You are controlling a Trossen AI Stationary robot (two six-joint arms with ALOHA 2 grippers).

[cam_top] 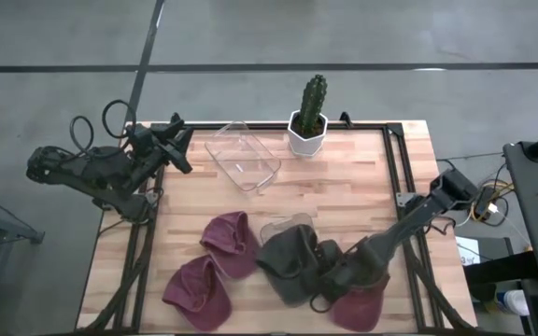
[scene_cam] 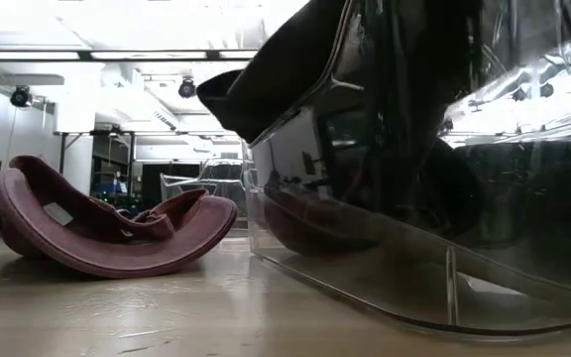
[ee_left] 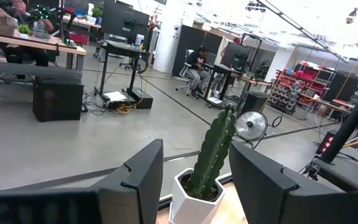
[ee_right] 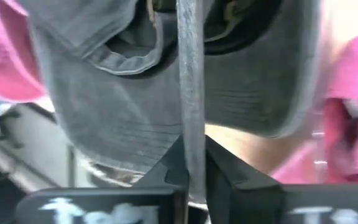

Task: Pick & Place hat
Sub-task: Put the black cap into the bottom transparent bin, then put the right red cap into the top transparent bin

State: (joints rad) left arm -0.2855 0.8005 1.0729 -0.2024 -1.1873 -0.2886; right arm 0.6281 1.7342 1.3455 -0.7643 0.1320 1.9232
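At the left edge of the wooden tabletop (cam_top: pixel 344 196) the left arm waits, folded near the back corner. Its left claw (cam_top: pixel 177 147) points over the tabletop with its fingers spread apart and nothing between them; in the left wrist view the two dark fingers (ee_left: pixel 135 180) frame a tall green cactus (ee_left: pixel 213 152) in a white pot, with an office room and seated people beyond.

Moving right, a clear plastic tub (cam_top: pixel 242 156) lies empty toward the back of the tabletop, and the cactus (cam_top: pixel 312 103) stands just beside it at the back edge. Nearer the front, two maroon hats lie loose: one maroon hat (cam_top: pixel 195 294) at the front edge and a second maroon hat (cam_top: pixel 231 241) just behind it, the two touching.

Next comes the grey hat (cam_top: pixel 292 261), a dark grey cap draped over the rim of a second clear container (cam_top: pixel 283 227) in the middle front of the tabletop. In the low view that container's wall (scene_cam: pixel 365 268) fills the right side, the dark cap hanging over its top.

The right arm reaches in from the right edge down to this hat. The right claw (cam_top: pixel 336 277) is closed on the grey hat; the right wrist view shows its fingers (ee_right: pixel 219 177) pinched together on a thin fold of grey fabric (ee_right: pixel 135 118). A third pink hat (cam_top: pixel 361 308) lies just under and beside that claw at the front edge.
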